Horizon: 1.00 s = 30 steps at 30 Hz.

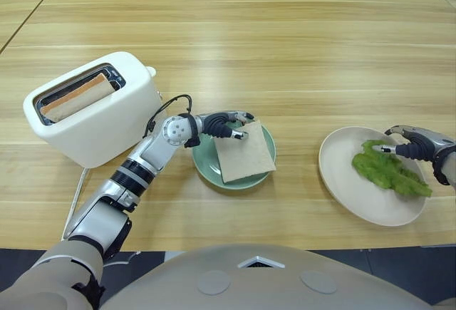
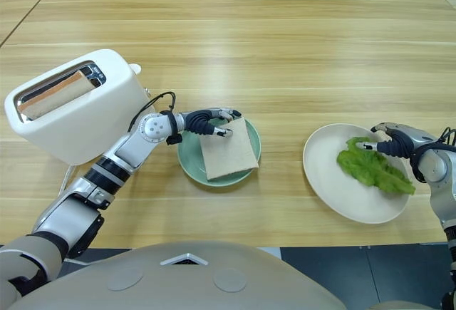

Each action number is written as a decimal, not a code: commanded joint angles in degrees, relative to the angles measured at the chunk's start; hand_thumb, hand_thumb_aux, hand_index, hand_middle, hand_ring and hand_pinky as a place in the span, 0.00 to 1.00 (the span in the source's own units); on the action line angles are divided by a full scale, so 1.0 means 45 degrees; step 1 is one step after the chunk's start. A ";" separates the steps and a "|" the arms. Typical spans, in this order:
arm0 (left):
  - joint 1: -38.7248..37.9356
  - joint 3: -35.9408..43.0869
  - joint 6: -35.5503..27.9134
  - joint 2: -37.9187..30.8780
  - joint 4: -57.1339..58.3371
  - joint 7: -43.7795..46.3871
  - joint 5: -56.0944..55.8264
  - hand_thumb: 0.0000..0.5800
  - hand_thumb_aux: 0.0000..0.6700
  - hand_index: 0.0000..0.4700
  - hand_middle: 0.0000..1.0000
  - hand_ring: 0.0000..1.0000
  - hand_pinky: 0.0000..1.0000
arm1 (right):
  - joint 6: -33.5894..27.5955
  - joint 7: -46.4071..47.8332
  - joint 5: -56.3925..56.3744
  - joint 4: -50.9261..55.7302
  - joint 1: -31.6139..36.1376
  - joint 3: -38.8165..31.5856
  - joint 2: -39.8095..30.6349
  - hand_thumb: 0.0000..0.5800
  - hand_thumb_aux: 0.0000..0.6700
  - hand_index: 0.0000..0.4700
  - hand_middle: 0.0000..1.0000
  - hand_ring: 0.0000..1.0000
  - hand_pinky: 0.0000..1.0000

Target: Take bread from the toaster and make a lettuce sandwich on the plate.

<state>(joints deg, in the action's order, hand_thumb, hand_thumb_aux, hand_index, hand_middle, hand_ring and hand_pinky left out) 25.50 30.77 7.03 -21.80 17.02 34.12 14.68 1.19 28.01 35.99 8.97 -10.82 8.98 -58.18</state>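
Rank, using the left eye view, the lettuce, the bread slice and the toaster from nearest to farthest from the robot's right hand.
1. lettuce, on the cream plate, at the right hand.
2. bread slice, on the green plate, mid-table.
3. toaster, far left.

A pale wooden counter [image 1: 299,46] of long planks, its grain running side to side. Dark seams [image 1: 30,13] cut slantwise across its far corners, where neighbouring tabletops adjoin. A thin white cord [image 1: 77,196] lies on its near left part. Dark floor [image 1: 406,264] shows beyond the near edge
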 commanded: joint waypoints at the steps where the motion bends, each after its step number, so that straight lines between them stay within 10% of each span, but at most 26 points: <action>1: -0.0105 -0.0137 -0.0246 -0.0002 0.0308 0.0104 0.0374 0.00 0.00 0.00 0.00 0.00 0.00 | -0.0167 0.0145 -0.0021 -0.0571 -0.0522 0.0038 -0.0360 0.56 0.34 0.34 0.00 0.00 0.00; 7: 0.0078 -0.0635 -0.0417 0.0123 -0.0135 0.0164 0.0154 0.00 0.00 0.00 0.00 0.00 0.00 | -0.0306 0.0192 -0.0087 -0.0916 -0.1100 0.0121 -0.0440 0.76 0.51 0.51 0.00 0.00 0.00; 13: 0.0213 -0.1189 -0.0616 -0.0052 -0.0784 0.0434 0.0021 0.00 0.00 0.00 0.00 0.00 0.00 | 0.0087 -0.0520 -0.0044 -0.1743 -0.1317 0.0734 -0.0662 0.35 0.20 0.20 0.00 0.00 0.00; 14: 0.0206 -0.1236 -0.0639 -0.0046 -0.0827 0.0450 0.0032 0.00 0.00 0.00 0.00 0.00 0.00 | 0.0157 -0.0687 0.0001 -0.1898 -0.1306 0.0895 -0.0698 0.07 0.04 0.04 0.00 0.00 0.00; 15: 0.0190 -0.1273 -0.0657 -0.0045 -0.0873 0.0461 0.0038 0.00 0.00 0.00 0.00 0.00 0.00 | 0.0230 -0.0834 0.0062 -0.2063 -0.1343 0.1114 -0.0776 0.00 0.00 0.00 0.00 0.00 0.00; 30: 0.0185 -0.1708 -0.0694 -0.0106 -0.1068 0.0585 0.0003 0.00 0.00 0.00 0.00 0.00 0.00 | 0.1987 -0.0050 -0.0173 -0.3456 -0.2800 0.1668 -0.1064 0.00 0.00 0.00 0.00 0.00 0.00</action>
<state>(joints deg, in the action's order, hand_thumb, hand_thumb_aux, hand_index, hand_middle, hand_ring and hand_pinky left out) 25.92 23.72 4.32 -21.82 12.80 36.10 14.62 9.28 26.54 35.97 -6.37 -22.70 17.74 -62.94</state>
